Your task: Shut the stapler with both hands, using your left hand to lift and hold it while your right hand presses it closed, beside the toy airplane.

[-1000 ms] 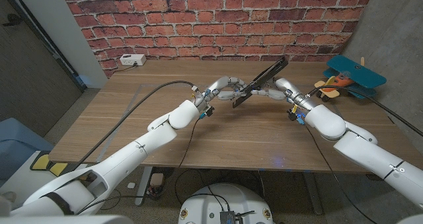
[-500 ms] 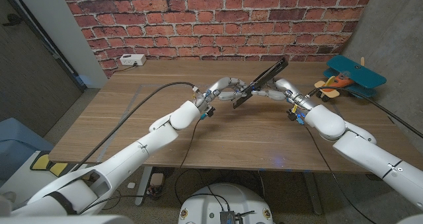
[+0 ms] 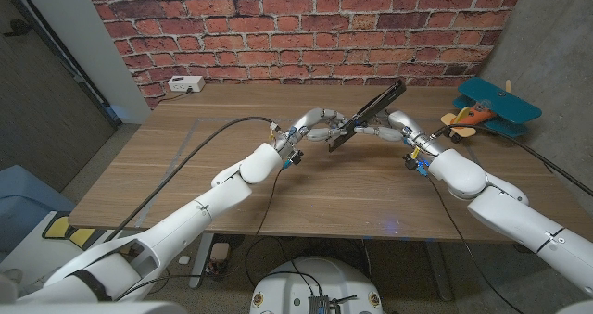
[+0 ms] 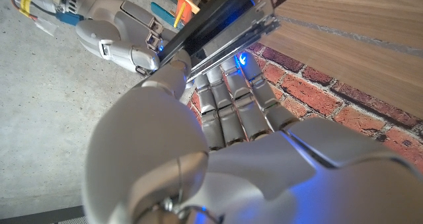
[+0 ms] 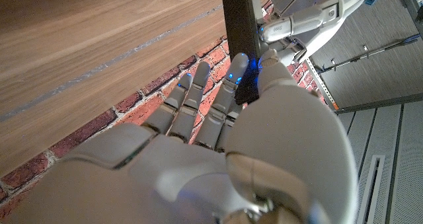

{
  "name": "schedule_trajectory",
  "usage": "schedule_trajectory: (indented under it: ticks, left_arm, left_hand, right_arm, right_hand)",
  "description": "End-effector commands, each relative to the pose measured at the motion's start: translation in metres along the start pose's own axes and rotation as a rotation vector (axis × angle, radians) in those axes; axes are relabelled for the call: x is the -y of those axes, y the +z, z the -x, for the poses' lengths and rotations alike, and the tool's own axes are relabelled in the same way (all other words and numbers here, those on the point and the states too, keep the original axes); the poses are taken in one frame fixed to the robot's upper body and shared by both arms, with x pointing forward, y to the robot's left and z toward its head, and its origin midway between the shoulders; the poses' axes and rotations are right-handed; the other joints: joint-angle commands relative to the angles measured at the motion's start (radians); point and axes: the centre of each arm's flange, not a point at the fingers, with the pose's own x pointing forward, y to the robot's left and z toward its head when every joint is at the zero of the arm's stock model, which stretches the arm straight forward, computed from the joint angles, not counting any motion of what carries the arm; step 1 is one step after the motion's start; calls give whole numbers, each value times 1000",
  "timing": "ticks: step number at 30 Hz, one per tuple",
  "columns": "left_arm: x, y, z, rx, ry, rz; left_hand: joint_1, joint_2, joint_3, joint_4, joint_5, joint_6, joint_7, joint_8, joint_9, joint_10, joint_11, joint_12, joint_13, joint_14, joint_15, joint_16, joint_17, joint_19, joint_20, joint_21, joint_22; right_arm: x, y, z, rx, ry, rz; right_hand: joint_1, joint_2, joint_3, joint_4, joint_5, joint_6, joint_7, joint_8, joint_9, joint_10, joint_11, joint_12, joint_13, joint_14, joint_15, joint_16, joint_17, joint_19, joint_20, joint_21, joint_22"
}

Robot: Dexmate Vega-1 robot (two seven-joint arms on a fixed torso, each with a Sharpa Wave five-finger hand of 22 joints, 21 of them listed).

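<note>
Left hand [image 3: 313,125] holds stapler [image 3: 367,112] raised above surface [image 3: 185,166]; right hand [image 3: 394,124] touches it, grasp unclear. Risk: off-centre press twists stapler from hold.

Both arms reach in over the wooden worktop [image 3: 185,180] and meet mid-table. The left robot hand [image 3: 310,126] holds the black stapler [image 3: 368,113] up off the wood, tilted, its far end raised toward the brick wall. The right robot hand [image 3: 394,125] touches it from the other side. The toy airplane [image 3: 487,109] sits near the worktop's right edge; a white box [image 3: 185,83] sits back left.
</note>
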Motion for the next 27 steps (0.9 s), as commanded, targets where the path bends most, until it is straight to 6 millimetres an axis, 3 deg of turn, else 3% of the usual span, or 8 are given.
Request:
schedule_trajectory:
  ticks: [1,5,11,18,27]
  left_arm:
    - [2,-3,4,-1,35,23]
    - [2,-3,6,4,41,22]
    - [1,-4,7,6,53,30]
    - [0,-5,9,9,72,34]
    - [-4,-8,12,17,107,46]
  left_hand:
    - [-104,-22,51,96,-3,32,-30,-20,-20,26,-22,-22,-29,-1,-82,-22,-46,8,-40,-13,2]
    - [-169,-54,19,109,-5,61,-25,-33,-45,60,-26,-33,-62,17,-82,-24,-60,17,-46,-24,2]
    - [-269,-106,-28,127,-10,5,-43,-91,-88,12,-21,-89,-112,-38,-74,-68,-93,-2,-42,-58,2]
    - [-279,-109,-27,123,-8,-3,-46,-103,-101,-2,-23,-105,-127,-54,-71,-80,-100,-15,-34,-72,1]
    - [-307,-131,-34,97,-7,-89,-63,-141,-139,-125,-25,-198,-172,-181,-63,-162,-152,-53,-32,-122,1]
  right_arm:
    - [3,-5,5,1,-2,-50]
    - [4,-6,6,1,-2,-55]
    - [6,-8,8,0,-7,-72]
    - [9,-11,8,-4,-18,-95]
    - [12,-14,4,-11,-20,-103]
  right_hand:
    - [92,78,14,0,4,123,-18,3,10,-5,11,0,7,13,-186,-2,8,16,-45,8,2]
    - [96,78,19,1,3,117,-17,1,16,-9,15,1,11,18,-186,-2,13,22,-50,13,1]
    - [99,77,24,2,3,116,-15,1,22,-11,16,4,17,21,-186,-3,19,21,-50,15,0]
    - [102,75,29,4,2,113,-19,0,29,-9,11,6,20,22,-186,-5,26,18,-47,17,-1]
    - [103,74,35,6,0,114,-19,0,37,-7,8,6,19,25,-186,-7,35,16,-45,21,-1]
